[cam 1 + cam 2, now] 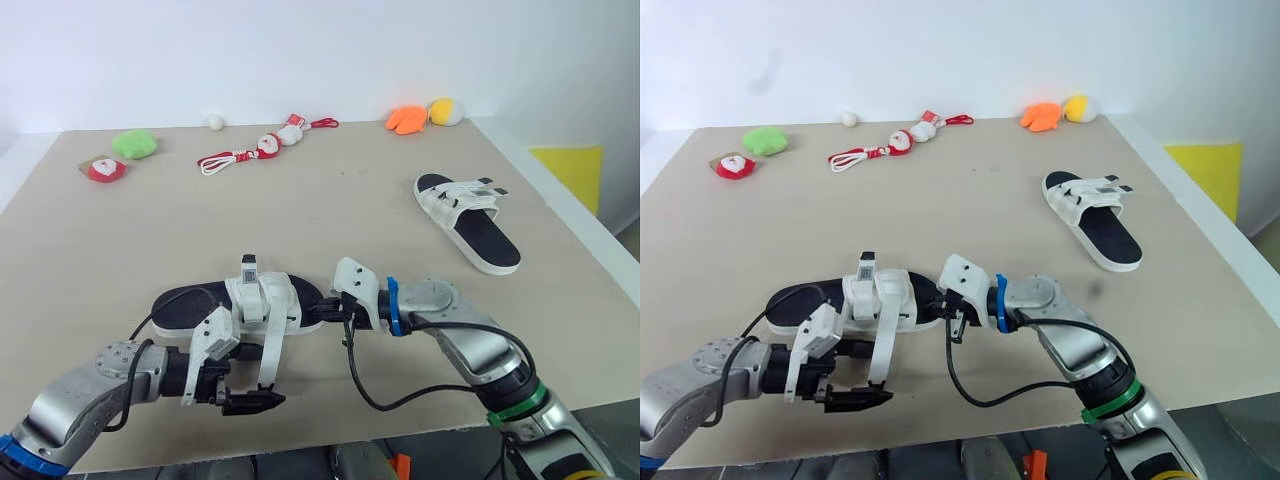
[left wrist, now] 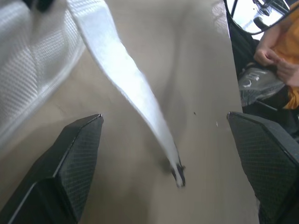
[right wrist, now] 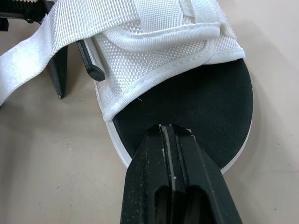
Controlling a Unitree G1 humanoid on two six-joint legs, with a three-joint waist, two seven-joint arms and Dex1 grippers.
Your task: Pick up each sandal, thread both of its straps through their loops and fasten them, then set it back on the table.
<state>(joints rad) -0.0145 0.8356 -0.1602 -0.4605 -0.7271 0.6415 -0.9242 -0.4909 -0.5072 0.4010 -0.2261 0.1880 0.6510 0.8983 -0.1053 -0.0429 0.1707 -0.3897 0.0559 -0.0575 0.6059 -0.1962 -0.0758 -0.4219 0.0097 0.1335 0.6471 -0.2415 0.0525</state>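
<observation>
A white sandal [image 1: 262,300] with a black footbed lies near the six o'clock edge of the worktop [image 1: 350,200]. One loose strap [image 1: 270,352] trails from it toward six o'clock. The left claw [image 1: 252,400], spread wide at the sandal's seven o'clock, has the strap's free end lying between its fingers without touching either. The right claw [image 3: 170,130], its fingers pressed together with nothing between them, rests its tip on the black footbed at the three o'clock end. A second sandal [image 1: 468,220] sits well apart, toward two o'clock.

The grab looks like the weak point. The strap is narrow and limp and hangs down from the upper, so closing fingers could scrape past it or catch only its dark tip, which would probably slip free on the first pull. The hold-down is also slight: a single narrow contact on the footbed may let the shoe pivot or skate toward the near edge once the strap is tugged. The fastening patch could also snag on the upper before it reaches its loop.
</observation>
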